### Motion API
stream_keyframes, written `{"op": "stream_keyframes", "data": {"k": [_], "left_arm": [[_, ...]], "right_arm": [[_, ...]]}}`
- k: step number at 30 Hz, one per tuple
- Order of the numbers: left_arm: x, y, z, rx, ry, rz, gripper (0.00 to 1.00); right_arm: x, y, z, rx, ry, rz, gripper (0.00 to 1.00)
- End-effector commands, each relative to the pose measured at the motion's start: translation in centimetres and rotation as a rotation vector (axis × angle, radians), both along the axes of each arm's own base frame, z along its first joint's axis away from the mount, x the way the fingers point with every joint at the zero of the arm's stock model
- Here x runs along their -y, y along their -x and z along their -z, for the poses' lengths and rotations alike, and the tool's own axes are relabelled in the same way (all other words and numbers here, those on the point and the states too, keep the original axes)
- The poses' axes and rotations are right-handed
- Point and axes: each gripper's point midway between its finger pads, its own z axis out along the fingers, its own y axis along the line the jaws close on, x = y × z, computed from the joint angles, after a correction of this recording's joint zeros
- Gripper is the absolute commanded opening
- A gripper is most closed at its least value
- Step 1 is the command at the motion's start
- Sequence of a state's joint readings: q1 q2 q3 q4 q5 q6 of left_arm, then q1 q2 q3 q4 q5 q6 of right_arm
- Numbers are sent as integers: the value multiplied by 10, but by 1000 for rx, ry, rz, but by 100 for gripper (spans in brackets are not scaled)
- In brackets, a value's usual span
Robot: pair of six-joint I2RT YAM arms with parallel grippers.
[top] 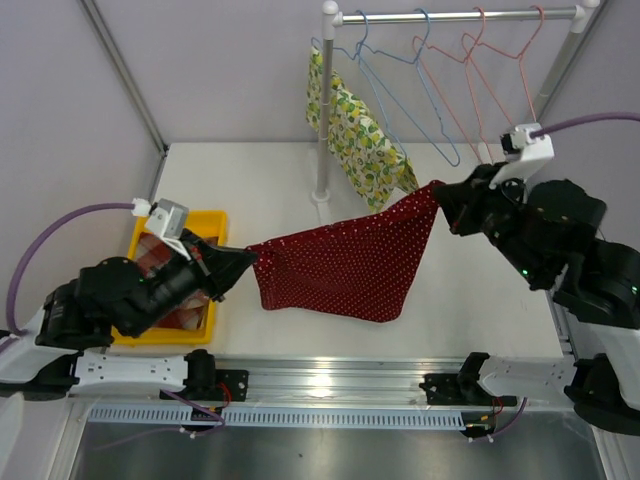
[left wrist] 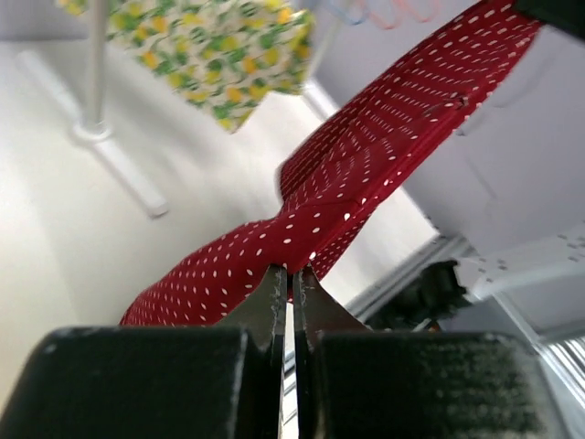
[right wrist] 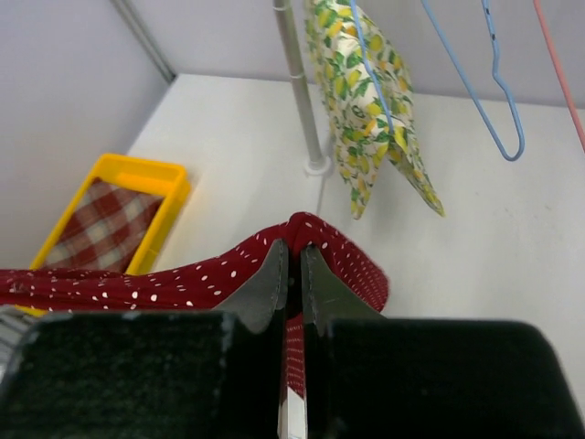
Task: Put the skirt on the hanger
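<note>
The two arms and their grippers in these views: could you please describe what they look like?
Both the left arm and the right arm are bulky matte black on white base links. Each carries a white camera block, with a lilac cable looping away from it. The left gripper and right gripper have two thin, flat, tapering black fingers.

Skirt (top: 345,265) between left hand (top: 250,262) and right hand (top: 440,196), probably above table (top: 250,190)

Red white-dotted skirt (top: 345,265), stretched out mid-air, lower edge seemingly sagging, blue hanger (right wrist: 512,157) empty on rail (top: 450,16)
</note>
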State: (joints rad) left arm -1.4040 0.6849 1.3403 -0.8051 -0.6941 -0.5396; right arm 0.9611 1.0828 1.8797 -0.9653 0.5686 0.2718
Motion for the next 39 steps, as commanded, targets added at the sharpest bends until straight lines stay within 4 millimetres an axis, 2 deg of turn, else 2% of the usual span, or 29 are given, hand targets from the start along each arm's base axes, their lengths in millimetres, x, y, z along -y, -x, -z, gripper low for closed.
{"op": "stream_keyframes", "data": {"k": [1,3,4,6,7,8,9,11,12,14,17,19,24,26,27,28,31,34,39], "left_arm": [[-17,18,-43,126,83,133,0],[-20,24,-51,131,102,165,0],[-18,29,-55,131,113,195,0],[-14,32,-59,123,119,218,0],[-11,34,-60,120,117,230,0],[-14,36,-70,114,147,234,0],[-10,35,-69,104,134,234,0],[-15,32,-81,77,166,202,0],[-16,31,-77,61,142,195,0],[-22,33,-92,41,180,189,0],[-18,33,-90,12,146,189,0],[-7,35,-84,2,108,215,0],[17,49,-69,-28,46,314,0],[26,56,-63,-55,34,356,0],[27,58,-64,-57,43,372,0],[32,66,-65,-68,53,417,0],[33,75,-70,-61,75,472,0],[30,75,-71,-55,81,468,0],[25,73,-78,-56,104,449,0]], "right_arm": [[20,26,-15,56,-39,-77,0],[22,39,-7,31,-36,-129,0],[17,45,-2,11,-35,-173,0],[17,50,9,-37,-28,-185,0],[18,51,14,-55,-26,-180,0],[22,49,17,-67,-24,-153,0],[25,49,22,-87,-30,-134,0],[30,46,25,-104,-43,-89,0],[33,46,29,-117,-41,-72,0],[35,43,32,-132,-41,-44,0],[39,36,42,-165,-36,27,0],[41,35,51,-193,-16,56,0],[54,44,62,-238,16,71,0],[59,49,59,-251,5,74,0],[63,52,65,-278,33,83,0],[66,55,60,-275,18,80,0],[75,61,55,-263,-5,78,0],[82,66,45,-231,-30,70,0],[73,73,28,-214,-72,-12,0]]}}
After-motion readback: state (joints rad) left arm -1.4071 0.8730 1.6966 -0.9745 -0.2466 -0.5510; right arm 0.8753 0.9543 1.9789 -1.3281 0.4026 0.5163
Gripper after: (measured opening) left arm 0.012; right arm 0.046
